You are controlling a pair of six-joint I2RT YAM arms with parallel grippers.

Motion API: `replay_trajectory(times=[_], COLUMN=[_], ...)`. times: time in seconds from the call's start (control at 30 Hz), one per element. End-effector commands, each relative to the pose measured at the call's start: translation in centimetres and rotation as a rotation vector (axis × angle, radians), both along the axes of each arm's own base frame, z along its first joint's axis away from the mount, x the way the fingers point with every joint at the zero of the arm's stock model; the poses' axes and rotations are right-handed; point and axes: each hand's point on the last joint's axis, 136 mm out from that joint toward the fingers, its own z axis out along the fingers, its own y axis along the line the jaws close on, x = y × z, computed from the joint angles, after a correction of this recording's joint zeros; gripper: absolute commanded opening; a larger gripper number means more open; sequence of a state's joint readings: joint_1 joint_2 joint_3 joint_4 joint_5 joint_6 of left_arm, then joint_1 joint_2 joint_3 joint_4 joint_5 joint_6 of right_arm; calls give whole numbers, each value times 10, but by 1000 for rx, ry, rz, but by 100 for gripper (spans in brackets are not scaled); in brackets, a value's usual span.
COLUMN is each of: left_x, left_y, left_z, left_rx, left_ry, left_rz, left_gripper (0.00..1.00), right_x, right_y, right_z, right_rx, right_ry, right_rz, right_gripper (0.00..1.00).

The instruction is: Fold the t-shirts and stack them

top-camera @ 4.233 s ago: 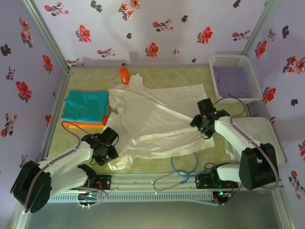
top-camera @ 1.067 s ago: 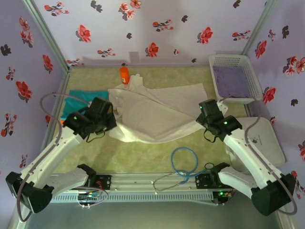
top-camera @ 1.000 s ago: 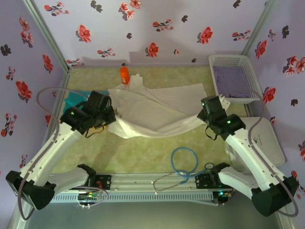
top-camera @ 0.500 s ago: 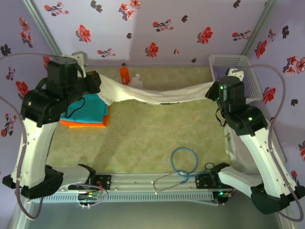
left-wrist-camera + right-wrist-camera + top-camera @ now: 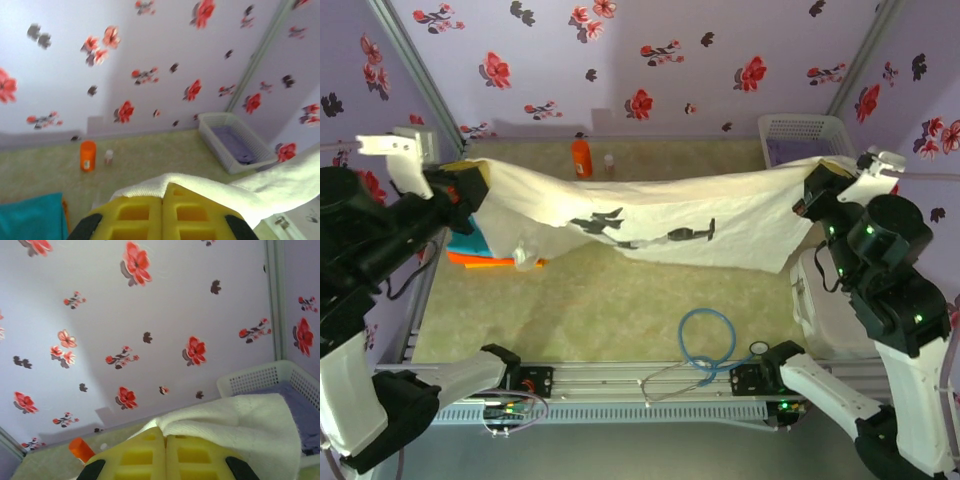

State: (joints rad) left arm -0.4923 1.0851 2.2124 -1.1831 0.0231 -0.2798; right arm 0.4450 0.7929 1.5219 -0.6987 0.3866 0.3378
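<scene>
The white t-shirt hangs stretched in the air between both grippers, a dark print showing on its front. My left gripper is shut on its left end, and the yellow fingers pinch the white cloth. My right gripper is shut on the other end, where the cloth drapes over the yellow fingers. The folded teal t-shirt lies on the orange one at the left of the table, mostly hidden behind the hanging shirt. The teal cloth also appears in the left wrist view.
An orange bottle and a small bottle stand at the back of the table. A white basket with purple cloth sits at the back right. A blue cable loop lies near the front, with a white box at the right.
Both arms have risen and spread apart, lifting the white t-shirt off the table and pulling it taut. Its printed face now shows.
</scene>
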Motion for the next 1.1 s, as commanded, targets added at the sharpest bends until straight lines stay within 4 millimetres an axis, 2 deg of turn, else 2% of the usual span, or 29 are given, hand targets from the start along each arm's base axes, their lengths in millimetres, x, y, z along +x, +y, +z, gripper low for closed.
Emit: replay_trajectory(times=[0.0,0.17,0.27,0.33,0.43,0.53,0.73,0.87,1.0,1.07], left_x=[-30,-50,-52,-45,-27,3,77,132,182,208], left_y=[2,2,-2,-4,-3,2,1,-5,-10,-13], left_z=[34,64,76,75,66,46,-17,-71,-124,-150], left_rx=[-17,-66,-91,-82,-54,7,146,135,74,53], left_ry=[-144,-258,-296,-288,-263,-223,-110,32,132,180], left_rz=[-77,-128,-150,-143,-88,14,182,205,217,224], left_gripper=[0,0,0,0,0,0,0,0,0,0], right_x=[-25,-54,-67,-67,-52,-24,35,67,111,133], right_y=[-5,-19,-29,-33,-30,-23,-14,-9,-11,-16], right_z=[32,54,66,66,53,27,-51,-96,-148,-165], right_rx=[3,21,44,49,32,-1,-108,-117,-19,11], right_ry=[-122,-228,-273,-262,-193,-62,188,300,400,404], right_rz=[40,33,8,-15,-31,-64,-177,-200,-179,-188], right_gripper=[0,0,0,0,0,0,0,0,0,0])
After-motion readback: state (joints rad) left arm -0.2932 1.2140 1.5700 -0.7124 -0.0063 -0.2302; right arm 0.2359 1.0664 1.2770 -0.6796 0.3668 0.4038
